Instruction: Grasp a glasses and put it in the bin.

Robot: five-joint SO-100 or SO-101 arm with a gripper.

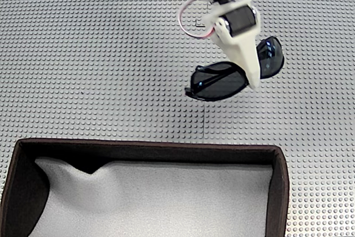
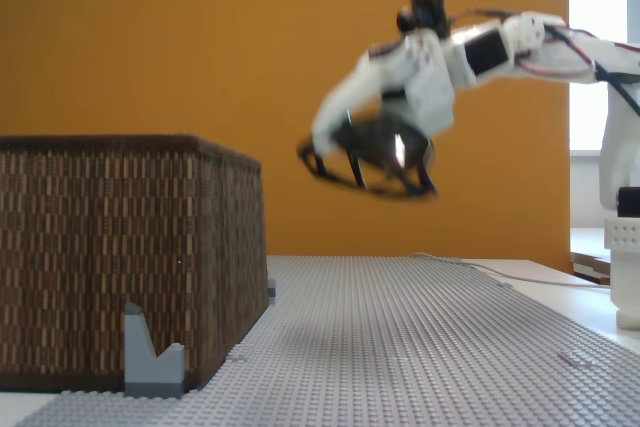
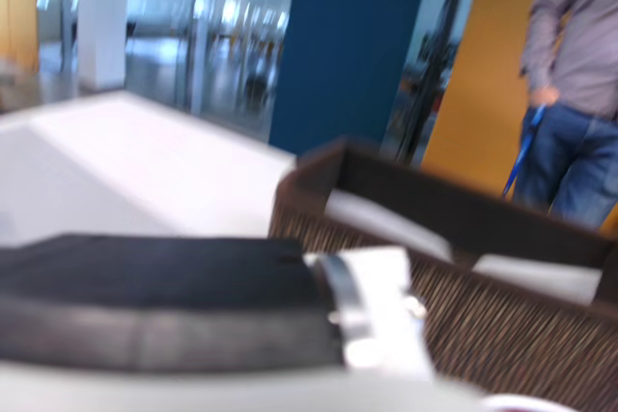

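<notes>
The black glasses [image 1: 219, 81] with dark glossy lenses hang in the air, gripped near the bridge by my white gripper [image 1: 253, 79], which is shut on them. In a fixed view from the side, the glasses [image 2: 372, 159] are lifted well above the studded mat, at about the height of the bin's top, with the gripper [image 2: 330, 132] reaching down over them. The bin [image 1: 280, 181] has dark brown walls and a white soft lining [image 1: 166, 198]; it stands apart from the glasses toward the near edge. The bin [image 2: 120, 247] stands left of the glasses in the side view, and the bin [image 3: 454, 277] lies ahead in the wrist view.
A grey studded baseplate [image 1: 83, 70] covers the table. A small grey brick piece [image 2: 152, 357] leans against the bin's near corner. The arm's white base [image 2: 625, 247] stands at the right. A person [image 3: 579, 74] stands behind the bin.
</notes>
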